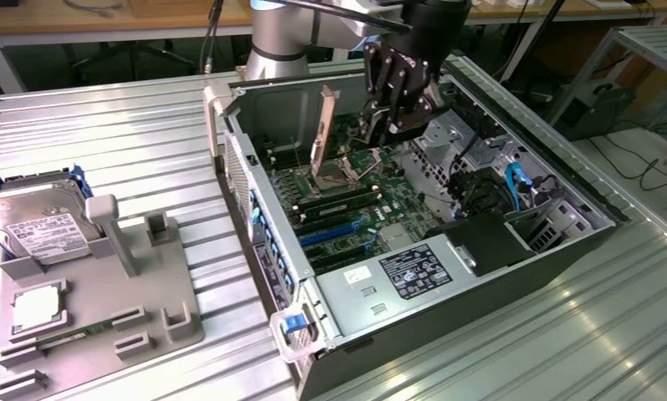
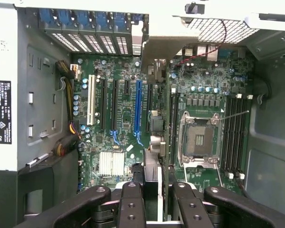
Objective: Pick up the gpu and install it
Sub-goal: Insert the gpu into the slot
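Grey fixture tray sits at lower left of the exterior view, carrying the hard drive with its white label; none of that is in play. Moving right, the open computer case takes the middle of the frame, motherboard exposed. The gpu is already inside it, upper centre, standing on edge: pale bracket strip upright near the rear wall of the case, dark card running from it toward the gripper just to its right. Gripper is closed narrow on the gpu's top edge, fingers pointing down into the case. In the wrist view the card appears edge-on as a thin vertical line up the middle of the frame, bracket at upper centre, fingers clamping it at bottom centre. Key relation: the card's long axis looks parallel to the expansion slots, and its edge lies between the blue PCIe slot on its left and the CPU socket on its right. It seems offset right of the blue slot; whether the edge connector touches any slot, can't tell.
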`<state>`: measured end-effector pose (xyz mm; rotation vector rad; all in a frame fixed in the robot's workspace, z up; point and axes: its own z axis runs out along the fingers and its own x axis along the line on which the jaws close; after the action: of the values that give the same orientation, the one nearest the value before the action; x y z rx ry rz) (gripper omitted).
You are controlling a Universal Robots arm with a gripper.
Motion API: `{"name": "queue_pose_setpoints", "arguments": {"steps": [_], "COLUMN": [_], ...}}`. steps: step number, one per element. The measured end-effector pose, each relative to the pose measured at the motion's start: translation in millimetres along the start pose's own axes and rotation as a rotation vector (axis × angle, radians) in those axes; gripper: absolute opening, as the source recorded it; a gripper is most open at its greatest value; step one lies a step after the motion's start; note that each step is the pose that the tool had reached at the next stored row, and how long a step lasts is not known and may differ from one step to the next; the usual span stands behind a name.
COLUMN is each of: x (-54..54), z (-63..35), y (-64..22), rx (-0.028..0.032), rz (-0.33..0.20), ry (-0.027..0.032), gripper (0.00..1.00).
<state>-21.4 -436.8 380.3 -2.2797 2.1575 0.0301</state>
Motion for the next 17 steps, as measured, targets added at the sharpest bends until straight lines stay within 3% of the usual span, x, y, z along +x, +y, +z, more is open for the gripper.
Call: {"name": "queue_pose_setpoints", "arguments": {"steps": [17], "x": [0.9], "z": [6.9], "y": [0.0], "rx": [-0.0001], "rz": [-0.007], "ry": [0.0000], "gripper": [0.28]}}
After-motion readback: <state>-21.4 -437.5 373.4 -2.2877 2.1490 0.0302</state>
